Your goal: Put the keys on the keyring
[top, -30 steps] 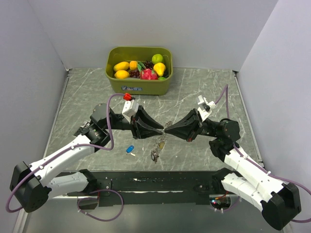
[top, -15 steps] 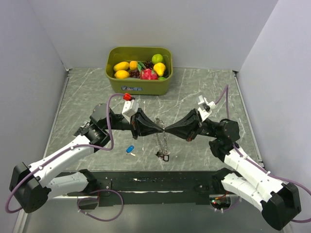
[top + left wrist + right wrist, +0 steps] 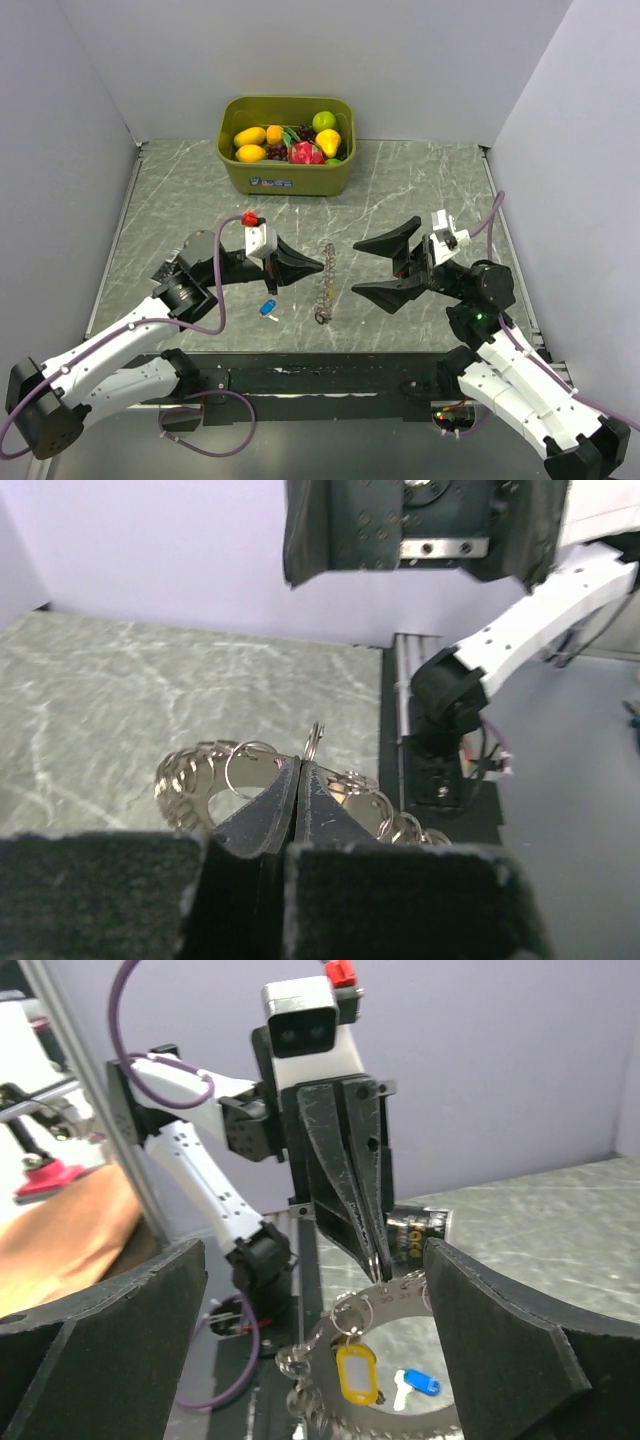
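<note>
The silvery chain-like metal keyring (image 3: 325, 285) is held up above the grey marbled table (image 3: 420, 190). At its left, the left gripper (image 3: 319, 266) is clenched on one ring. Just right, apart, the right gripper (image 3: 372, 266) gapes wide. Beyond it, the label on the olive plastic bin (image 3: 310, 180) is unreadable.

A robotics lab cell: plain pale panels (image 3: 300, 50) box in a marble-patterned table (image 3: 400, 190) on three sides. Two cabled robot arms (image 3: 120, 340) (image 3: 510, 365) are bolted along the table's near edge. A green bin (image 3: 290, 180) of toy fruit (image 3: 250, 136) sits at its far edge.
</note>
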Tool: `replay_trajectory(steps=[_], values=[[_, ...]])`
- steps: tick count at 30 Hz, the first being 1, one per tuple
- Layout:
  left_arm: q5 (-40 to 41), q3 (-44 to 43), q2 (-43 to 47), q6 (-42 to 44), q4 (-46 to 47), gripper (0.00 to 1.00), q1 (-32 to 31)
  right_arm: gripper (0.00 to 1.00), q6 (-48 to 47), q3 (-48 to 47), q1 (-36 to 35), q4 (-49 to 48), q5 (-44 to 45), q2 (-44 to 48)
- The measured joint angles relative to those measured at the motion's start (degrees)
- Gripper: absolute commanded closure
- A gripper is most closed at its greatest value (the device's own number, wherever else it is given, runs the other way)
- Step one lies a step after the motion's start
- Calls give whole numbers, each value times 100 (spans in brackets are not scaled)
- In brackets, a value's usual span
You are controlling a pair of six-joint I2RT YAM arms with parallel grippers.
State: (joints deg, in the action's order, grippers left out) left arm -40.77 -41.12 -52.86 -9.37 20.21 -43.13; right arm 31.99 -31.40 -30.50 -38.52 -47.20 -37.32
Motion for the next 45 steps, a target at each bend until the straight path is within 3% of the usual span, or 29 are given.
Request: replay_trajectory(steps=[7,14,26,35,38,45], values=[[525,57,284,356,-442,99,-57,0,-450,-28,0,647,212,72],[610,-98,264,17,-610,99,164,0,-997,-173,0,1670,629,109],[-127,-286,31,-874,-1034,99,2315,1,-1390,-205,0,2651,1156,-284],[-905,-603,494,-1040,-1589,99,4387,0,-1416,-428,-284,3340,1576,-1410],[-1078,-601,505,-1161,-1622,99,4767,0,-1473,-625,-566,3606,1906,-1749],[-1132,-581,507,-1375,-1635,99,4903,1,-1613,-1805,-1589,4461,2990,-3276]])
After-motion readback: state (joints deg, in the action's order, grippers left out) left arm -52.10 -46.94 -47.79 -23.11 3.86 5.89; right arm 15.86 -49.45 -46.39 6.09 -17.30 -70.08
